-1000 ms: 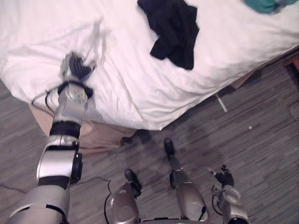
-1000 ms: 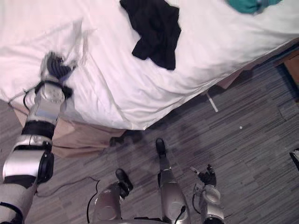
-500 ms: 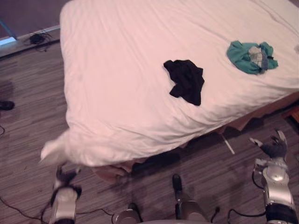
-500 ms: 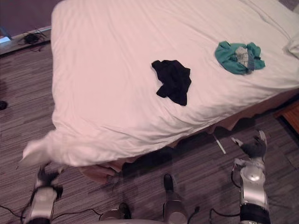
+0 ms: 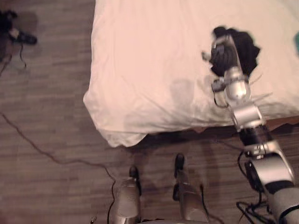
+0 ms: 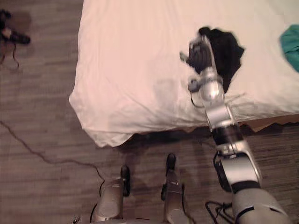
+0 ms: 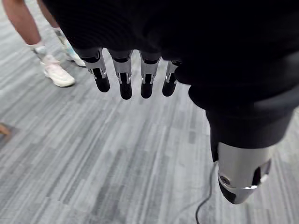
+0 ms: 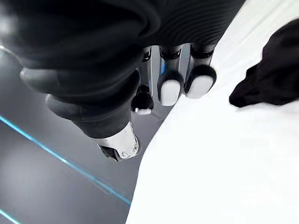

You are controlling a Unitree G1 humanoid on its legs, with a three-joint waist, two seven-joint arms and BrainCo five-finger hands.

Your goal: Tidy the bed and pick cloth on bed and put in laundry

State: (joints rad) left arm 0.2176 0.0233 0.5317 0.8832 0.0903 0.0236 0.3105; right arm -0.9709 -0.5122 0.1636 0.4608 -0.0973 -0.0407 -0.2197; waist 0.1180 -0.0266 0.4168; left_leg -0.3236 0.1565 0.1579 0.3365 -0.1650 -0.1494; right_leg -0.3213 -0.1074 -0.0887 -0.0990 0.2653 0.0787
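The right hand [image 6: 202, 55] hovers over the white bed [image 6: 131, 70], fingers nearly closed and holding nothing. The black cloth [image 6: 227, 49] lies crumpled just past its fingertips, partly behind the hand. It looks light, limp and floppy, so I'd bunch a thick fold near its middle, not an edge. The left hand [image 7: 122, 79] hangs slack over the floor.

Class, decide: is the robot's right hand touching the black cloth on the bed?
Apart. The right wrist view shows a strip of bare white sheet between the right hand and the black cloth.
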